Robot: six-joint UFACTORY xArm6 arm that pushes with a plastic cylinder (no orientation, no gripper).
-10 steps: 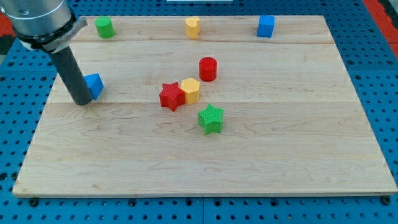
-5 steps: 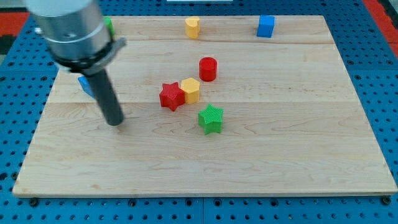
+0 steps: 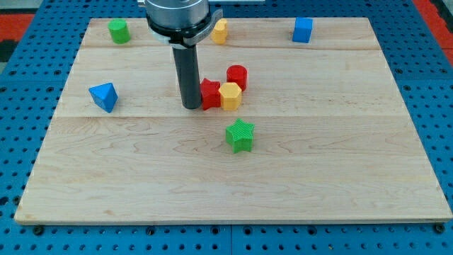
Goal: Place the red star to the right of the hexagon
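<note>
The red star (image 3: 210,94) lies near the board's middle, pressed against the left side of the yellow hexagon (image 3: 231,96). My tip (image 3: 191,105) touches the star's left side; the rod hides part of the star. A red cylinder (image 3: 237,76) stands just above and right of the hexagon, close to it.
A green star (image 3: 240,136) lies below the hexagon. A blue triangular block (image 3: 104,96) is at the view's left. Along the top edge stand a green block (image 3: 119,31), a yellow block (image 3: 220,32) partly behind the arm, and a blue cube (image 3: 303,30).
My tip swept from the blue triangular block at the left across to the red star. The star and hexagon shifted right and slightly up, toward the red cylinder.
</note>
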